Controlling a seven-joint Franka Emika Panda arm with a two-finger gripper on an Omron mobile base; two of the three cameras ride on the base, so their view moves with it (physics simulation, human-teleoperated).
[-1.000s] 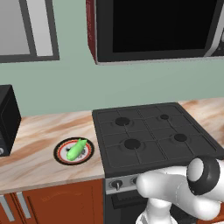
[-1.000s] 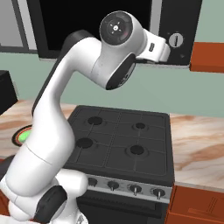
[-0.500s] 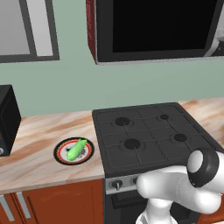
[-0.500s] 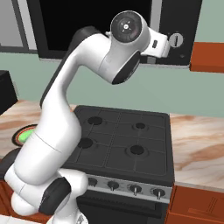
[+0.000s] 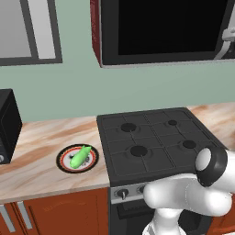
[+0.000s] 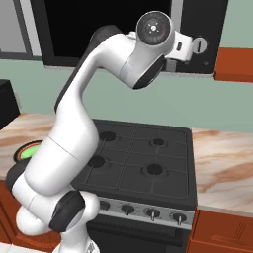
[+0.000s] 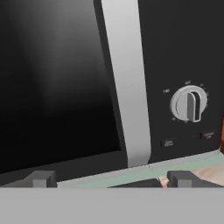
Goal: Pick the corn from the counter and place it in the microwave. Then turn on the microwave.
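The corn [image 5: 80, 156] lies on a round plate [image 5: 63, 163] near the front edge of the counter [image 5: 41, 137], just left of the stove [image 5: 156, 142]. The arm reaches up to the microwave [image 5: 160, 27], its gripper [image 7: 111, 177] spread wide and empty, facing the door handle [image 7: 127, 83] and dial [image 7: 189, 104].

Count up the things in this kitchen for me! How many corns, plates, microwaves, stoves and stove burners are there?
Corn: 1, lying on the plate
Plate: 1, on the counter
Microwave: 1, door closed
Stove: 1
Stove burners: 4, with one at
Total: 8
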